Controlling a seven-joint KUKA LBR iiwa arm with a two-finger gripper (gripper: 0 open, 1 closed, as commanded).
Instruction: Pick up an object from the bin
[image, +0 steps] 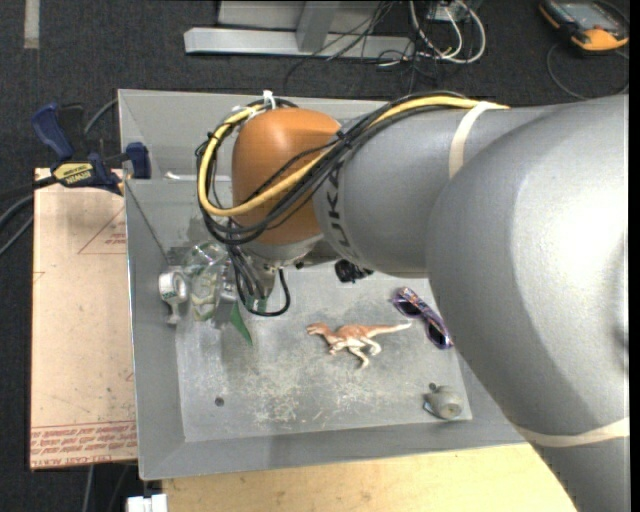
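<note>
1. Narrow green pointed strip lies left of centre on the floor of the grey metal bin. Its long axis slants from upper left to lower right, tip to the lower right.
2. Arm comes in from the right, orange wrist cover at upper centre. Gripper is low, just above-left of the strip. Open or closed: cannot tell.
3. Tan toy dinosaur, purple sunglasses and small grey lump lie well apart to the right.

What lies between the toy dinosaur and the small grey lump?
Nothing; the camera view shows bare bin floor between the toy dinosaur and the grey lump.
</note>
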